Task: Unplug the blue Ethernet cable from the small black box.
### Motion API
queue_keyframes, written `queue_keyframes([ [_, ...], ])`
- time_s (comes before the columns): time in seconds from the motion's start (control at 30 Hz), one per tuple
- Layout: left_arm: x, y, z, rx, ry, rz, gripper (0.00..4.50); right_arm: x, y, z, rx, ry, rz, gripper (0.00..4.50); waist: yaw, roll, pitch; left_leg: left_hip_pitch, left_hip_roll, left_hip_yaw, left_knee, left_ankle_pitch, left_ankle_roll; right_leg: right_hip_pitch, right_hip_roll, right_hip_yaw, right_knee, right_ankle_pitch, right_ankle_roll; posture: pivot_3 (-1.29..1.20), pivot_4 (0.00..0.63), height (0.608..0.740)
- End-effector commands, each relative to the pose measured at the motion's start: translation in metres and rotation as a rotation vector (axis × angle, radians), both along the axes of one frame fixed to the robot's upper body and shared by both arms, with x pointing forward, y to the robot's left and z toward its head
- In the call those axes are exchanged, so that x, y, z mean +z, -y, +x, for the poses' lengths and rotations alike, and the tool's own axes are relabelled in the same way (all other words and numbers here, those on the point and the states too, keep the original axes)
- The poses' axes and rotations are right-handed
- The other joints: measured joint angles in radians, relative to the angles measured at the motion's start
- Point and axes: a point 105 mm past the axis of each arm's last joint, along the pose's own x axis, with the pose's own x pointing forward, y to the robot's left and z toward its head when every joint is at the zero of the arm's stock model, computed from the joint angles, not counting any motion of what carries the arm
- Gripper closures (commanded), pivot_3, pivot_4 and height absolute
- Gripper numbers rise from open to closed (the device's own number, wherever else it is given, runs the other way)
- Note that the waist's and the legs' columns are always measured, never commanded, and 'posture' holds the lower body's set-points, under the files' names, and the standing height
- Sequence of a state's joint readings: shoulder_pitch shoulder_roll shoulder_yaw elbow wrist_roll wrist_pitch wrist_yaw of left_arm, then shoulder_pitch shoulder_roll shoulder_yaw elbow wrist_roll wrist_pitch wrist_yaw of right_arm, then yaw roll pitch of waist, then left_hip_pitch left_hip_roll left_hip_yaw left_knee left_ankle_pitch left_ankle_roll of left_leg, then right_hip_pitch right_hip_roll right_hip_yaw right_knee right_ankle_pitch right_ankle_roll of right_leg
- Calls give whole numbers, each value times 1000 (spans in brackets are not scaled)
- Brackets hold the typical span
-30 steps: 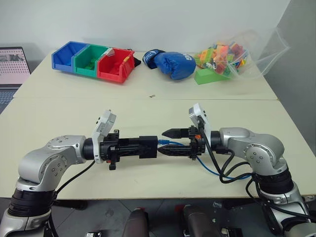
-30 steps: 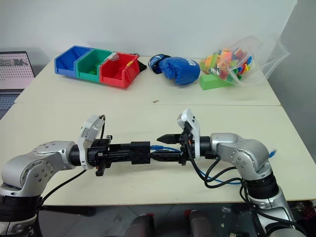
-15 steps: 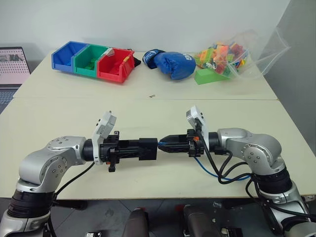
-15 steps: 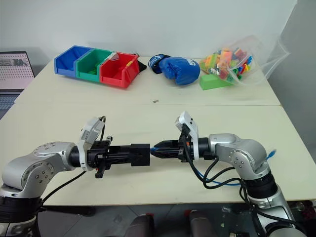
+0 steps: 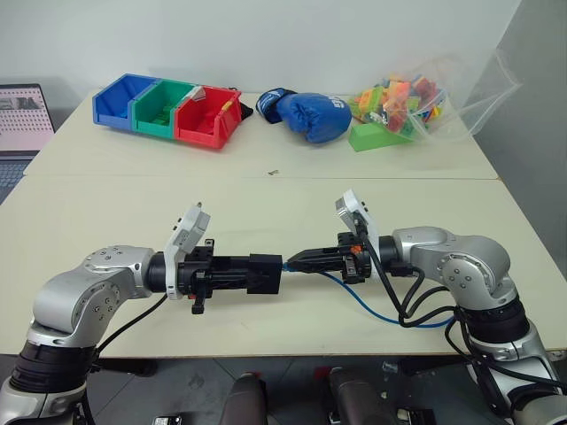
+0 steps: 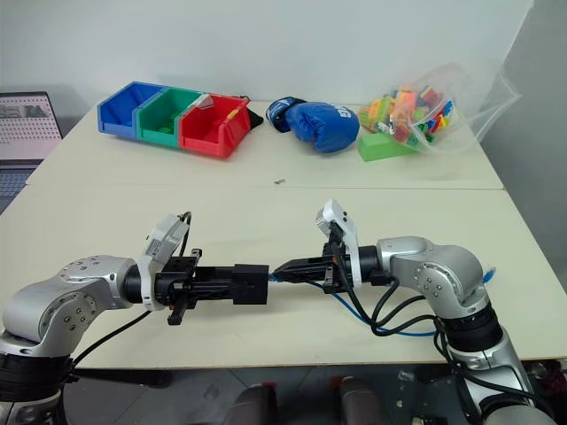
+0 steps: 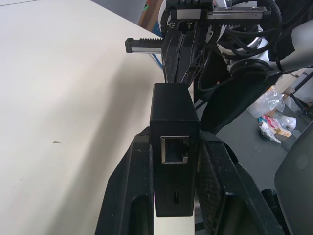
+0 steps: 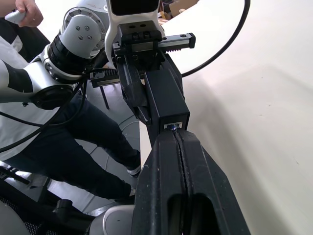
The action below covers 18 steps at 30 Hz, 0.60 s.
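The left gripper has its jaws squeezed tight on the small matte-black flat box, one black finger on each side of it, holding it up above the pale bench. An empty socket shows on the end of the box that faces back between those jaws. The right gripper points at the far end of the box, its jaws pressed together with no gap, and their tips sit right at that end. There the plug of the thin bright-blue Ethernet cable peeks out between the closed jaws; whether the plug is still in the box I cannot tell. The rest of the cable hangs down behind the right jaws and loops onto the bench.
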State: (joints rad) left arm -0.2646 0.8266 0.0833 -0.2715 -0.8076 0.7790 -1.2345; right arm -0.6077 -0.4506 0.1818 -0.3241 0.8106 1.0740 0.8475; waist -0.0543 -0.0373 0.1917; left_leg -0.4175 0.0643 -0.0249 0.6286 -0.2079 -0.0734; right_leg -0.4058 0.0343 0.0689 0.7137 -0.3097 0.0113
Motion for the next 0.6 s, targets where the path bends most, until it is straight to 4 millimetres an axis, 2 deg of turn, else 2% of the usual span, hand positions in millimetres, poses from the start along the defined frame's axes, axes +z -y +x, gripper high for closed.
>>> queue_keyframes([
  [0.03,5,2,-4,-24,39,-2,3721,12,6,1,-18,31,63,3989,0,0,0,0,0,0,0,0,0,0,0,0,0,0,0,0,150,740],
  [0.13,5,1,-3,-16,40,-22,3721,16,10,2,-38,5,103,3138,0,0,0,0,0,0,0,0,0,0,0,0,0,0,0,0,150,740],
  [0.3,4,0,-1,-18,30,-46,3721,10,11,-1,-65,-34,134,2019,0,0,0,0,0,0,0,0,0,0,0,0,0,0,0,0,150,740],
  [0.47,6,0,0,-23,29,-66,3721,-1,2,-6,-50,-65,126,2000,-1,1,0,0,0,0,0,0,0,0,0,0,0,0,0,0,150,740],
  [0.6,7,-1,2,-20,33,-71,3721,-2,-3,-7,-34,-74,128,2000,-1,1,0,0,0,0,0,0,0,0,0,0,0,0,0,0,150,740],
])
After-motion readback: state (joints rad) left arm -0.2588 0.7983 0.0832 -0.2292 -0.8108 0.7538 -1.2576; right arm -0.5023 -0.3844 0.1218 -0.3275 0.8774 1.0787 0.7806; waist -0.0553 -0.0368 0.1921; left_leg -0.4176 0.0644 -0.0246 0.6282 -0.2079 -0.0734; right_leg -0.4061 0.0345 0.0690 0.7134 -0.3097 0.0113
